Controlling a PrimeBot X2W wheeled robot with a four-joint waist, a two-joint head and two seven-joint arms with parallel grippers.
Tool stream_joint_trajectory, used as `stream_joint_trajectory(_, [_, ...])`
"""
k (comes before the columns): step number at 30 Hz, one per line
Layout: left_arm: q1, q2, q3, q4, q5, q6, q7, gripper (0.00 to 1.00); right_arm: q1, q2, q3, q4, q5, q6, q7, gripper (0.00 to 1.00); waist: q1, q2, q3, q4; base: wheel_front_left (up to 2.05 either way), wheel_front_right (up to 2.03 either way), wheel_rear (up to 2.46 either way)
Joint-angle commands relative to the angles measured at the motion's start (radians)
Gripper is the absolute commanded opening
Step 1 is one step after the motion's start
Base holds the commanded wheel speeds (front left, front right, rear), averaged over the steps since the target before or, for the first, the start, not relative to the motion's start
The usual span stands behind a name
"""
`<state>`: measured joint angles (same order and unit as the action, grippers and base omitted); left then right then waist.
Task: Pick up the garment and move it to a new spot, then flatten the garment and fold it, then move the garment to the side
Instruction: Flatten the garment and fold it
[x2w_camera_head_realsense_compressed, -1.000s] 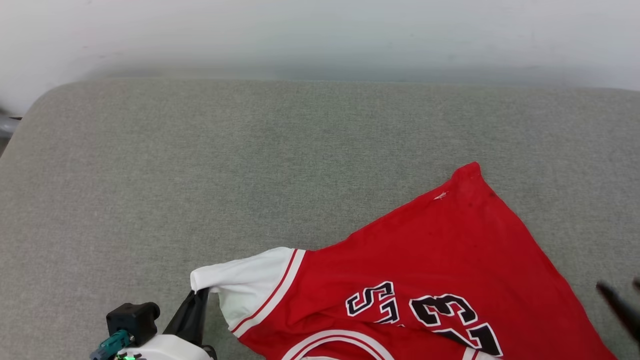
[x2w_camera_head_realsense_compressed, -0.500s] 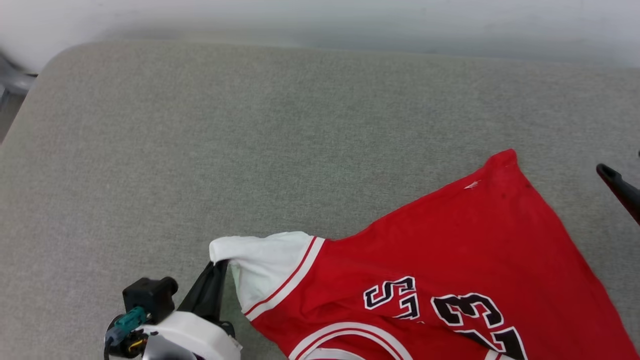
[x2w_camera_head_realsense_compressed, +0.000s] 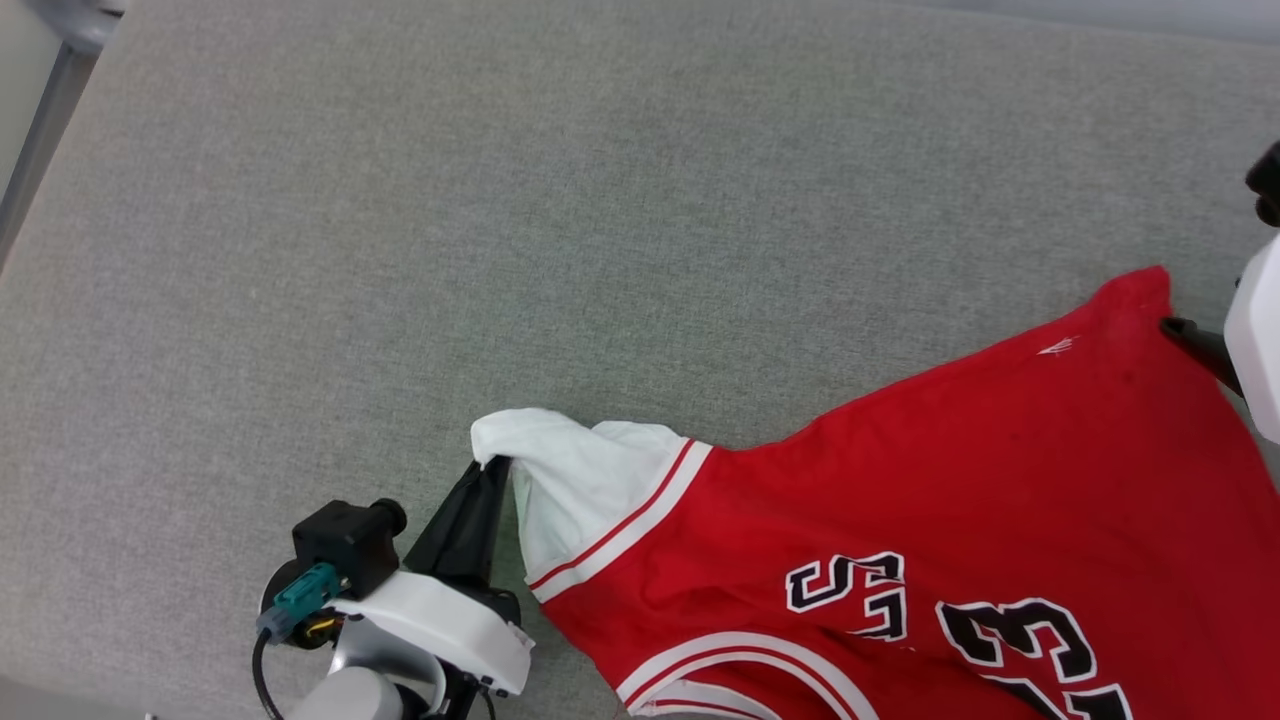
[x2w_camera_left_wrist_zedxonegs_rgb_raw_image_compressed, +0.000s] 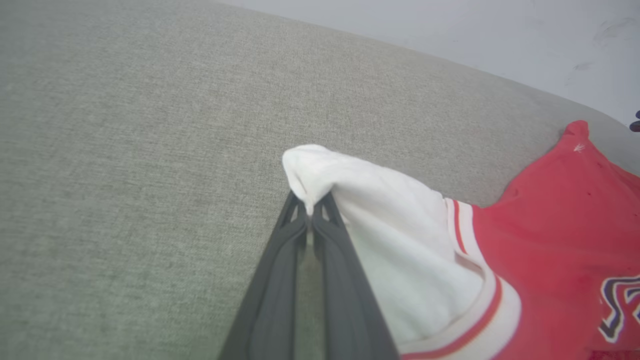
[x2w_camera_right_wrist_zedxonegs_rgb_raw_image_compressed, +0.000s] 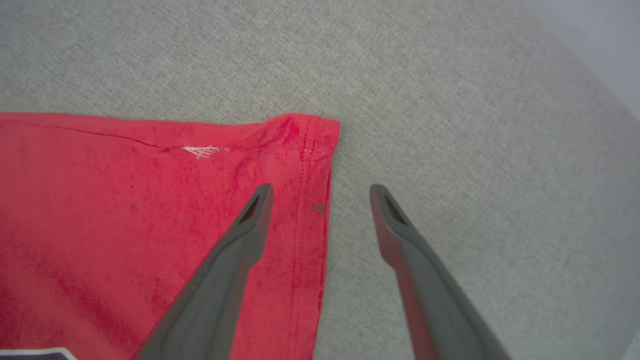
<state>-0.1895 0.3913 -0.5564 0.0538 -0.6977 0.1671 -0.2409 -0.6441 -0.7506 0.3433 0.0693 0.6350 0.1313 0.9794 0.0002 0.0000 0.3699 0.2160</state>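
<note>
The garment (x2w_camera_head_realsense_compressed: 950, 500) is a red jersey with black, white-outlined lettering, lying on the grey surface at the lower right of the head view. Its white sleeve (x2w_camera_head_realsense_compressed: 580, 480) points left, and my left gripper (x2w_camera_head_realsense_compressed: 490, 468) is shut on the sleeve's tip. The left wrist view shows both fingers pinched together (x2w_camera_left_wrist_zedxonegs_rgb_raw_image_compressed: 310, 210) on that bunched white sleeve (x2w_camera_left_wrist_zedxonegs_rgb_raw_image_compressed: 390, 225). My right gripper (x2w_camera_right_wrist_zedxonegs_rgb_raw_image_compressed: 321, 192) is open over the garment's far red corner (x2w_camera_right_wrist_zedxonegs_rgb_raw_image_compressed: 300, 135). One finger is over the red cloth (x2w_camera_right_wrist_zedxonegs_rgb_raw_image_compressed: 125, 225), the other over grey fabric, with the hemmed edge between them. One right finger (x2w_camera_head_realsense_compressed: 1195, 345) shows beside that corner.
The garment lies on a wide grey fabric-covered surface (x2w_camera_head_realsense_compressed: 500, 200) that extends far to the left and back. A metal bar (x2w_camera_head_realsense_compressed: 40, 130) runs past the surface's upper left corner. A pale wall (x2w_camera_left_wrist_zedxonegs_rgb_raw_image_compressed: 450, 25) stands behind the rounded far edge.
The head camera has tilted down, so the whole picture has shifted. My right gripper has come in from the right edge to the garment's far corner. My left gripper keeps its hold on the sleeve.
</note>
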Motion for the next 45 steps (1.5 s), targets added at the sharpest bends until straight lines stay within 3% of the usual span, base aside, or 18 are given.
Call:
stream_joint_trajectory(1, [-0.02, -0.011, -0.003, 0.001, 0.011, -0.009, -0.007, 0.0, -0.038, 0.006, 0.024, 0.025, -0.007, -0.001, -0.001, 1.0, -0.0002, 0.0, 0.029, 0.021, 0.0, 0.0, 0.0])
stream_joint_trajectory(8, [-0.061, -0.031, -0.012, 0.014, 0.024, -0.024, -0.012, 0.0, -0.112, 0.019, 0.121, 0.159, -0.02, -0.001, -0.022, 1.0, -0.0002, 0.0, 0.08, 0.046, 0.0, 0.0, 0.0])
stream_joint_trajectory(17, [-0.075, -0.044, -0.004, 0.03, 0.03, -0.032, -0.018, 0.0, -0.073, 0.009, 0.266, 0.254, 0.019, -0.001, -0.046, 1.0, -0.0002, 0.0, 0.106, 0.05, 0.0, 0.0, 0.0])
stream_joint_trajectory(18, [-0.075, -0.044, -0.003, 0.032, 0.031, -0.031, -0.018, 0.0, -0.077, 0.005, 0.273, 0.26, 0.024, -0.001, -0.055, 0.03, -0.0002, 0.0, 0.105, 0.048, 0.0, 0.0, 0.0])
stream_joint_trajectory(19, [-0.073, -0.044, 0.0, 0.034, 0.031, -0.031, -0.019, 0.0, -0.086, 0.002, 0.278, 0.266, 0.028, -0.001, -0.065, 0.0, -0.0002, 0.0, 0.102, 0.045, 0.0, 0.0, 0.0])
stream_joint_trajectory(28, [-0.038, -0.029, 0.023, 0.047, 0.027, -0.023, -0.021, 0.0, -0.172, -0.008, 0.263, 0.258, 0.075, -0.001, -0.233, 0.0, -0.0002, 0.0, 0.039, 0.001, 0.0, 0.0, 0.0])
stream_joint_trajectory(33, [-0.018, -0.013, 0.034, 0.039, 0.03, -0.017, -0.022, 0.0, -0.14, -0.012, 0.251, 0.229, 0.108, -0.001, -0.35, 0.0, -0.0002, 0.0, -0.027, -0.028, 0.0, 0.0, 0.0])
stream_joint_trajectory(45, [-0.093, 0.101, 0.073, -0.046, 0.067, -0.009, 0.028, 0.0, -0.04, 0.017, 0.136, 0.144, 0.102, -0.001, -0.574, 0.0, -0.0002, 0.0, -0.162, -0.105, 0.0, 0.0, 0.0])
